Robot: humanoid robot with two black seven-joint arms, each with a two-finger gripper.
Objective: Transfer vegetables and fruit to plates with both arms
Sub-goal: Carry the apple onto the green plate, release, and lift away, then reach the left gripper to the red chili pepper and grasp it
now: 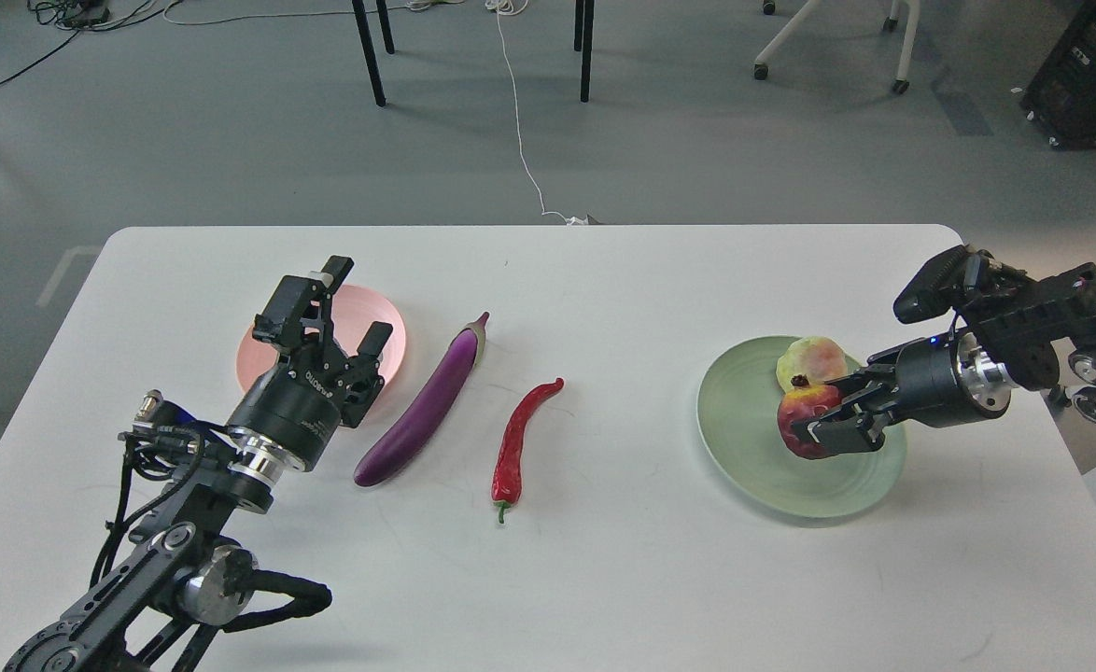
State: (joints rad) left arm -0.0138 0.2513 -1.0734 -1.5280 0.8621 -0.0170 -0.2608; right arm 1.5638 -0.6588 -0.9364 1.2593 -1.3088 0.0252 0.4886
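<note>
Across the white worktop (604, 579), 2 plates well apart: larger pale green plate (744, 457) at right, smaller pink plate (389, 322) at left, partly hidden behind the left arm. Between them, bare surface carrying the long purple eggplant (427, 406), lying diagonally just beside the pink plate, and the shorter red chili pepper (513, 446), a little further right, stem end toward the near edge.

Right tool (833, 415) pinching the dark red pomegranate (805, 411) over the green plate, fingers clamped on its flanks; bumpy yellow-green fruit (814, 359) already on the plate just behind, seemingly touching the pomegranate. Left tool (352, 308) spread and empty, raised above the pink plate, eggplant just to its right and not touched.

Step in hand, by judgement: set the pomegranate down. Best done by lowering until it rests on the plate's flat centre (not the sloped rim), then parting the fingers slowly so nothing rolls or knocks the neighbouring fruit. Both vegetables not yet moved.
</note>
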